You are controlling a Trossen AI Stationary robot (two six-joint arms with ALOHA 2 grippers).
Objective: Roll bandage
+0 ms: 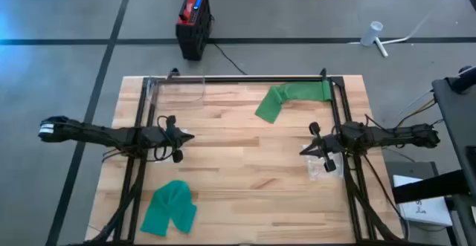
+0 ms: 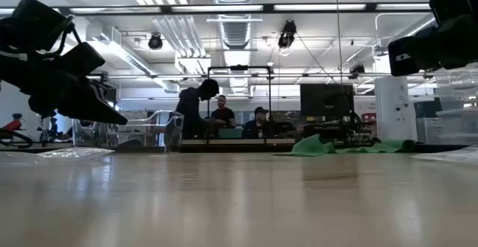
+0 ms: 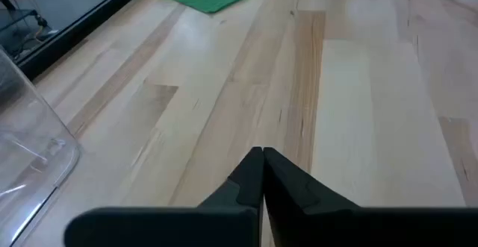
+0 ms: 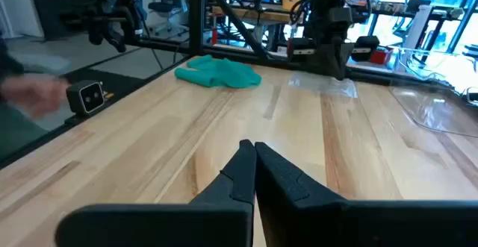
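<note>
A green bandage (image 1: 291,98) lay loosely unrolled and creased at the far edge of the wooden table (image 1: 245,179), on the right arm's side, and a second green bandage (image 1: 169,207) sat crumpled at the near edge on the left arm's side. Neither was touched. The left gripper (image 1: 187,136) hung over the left middle of the table and the right gripper (image 1: 305,151) over the right middle, each well apart from the cloth, jaws pressed together and empty. Rolling had not begun. To start well, the right gripper would probably need to open, come down at a free end of the far bandage, and pinch one layer only while the left arm steadied the strip.
</note>
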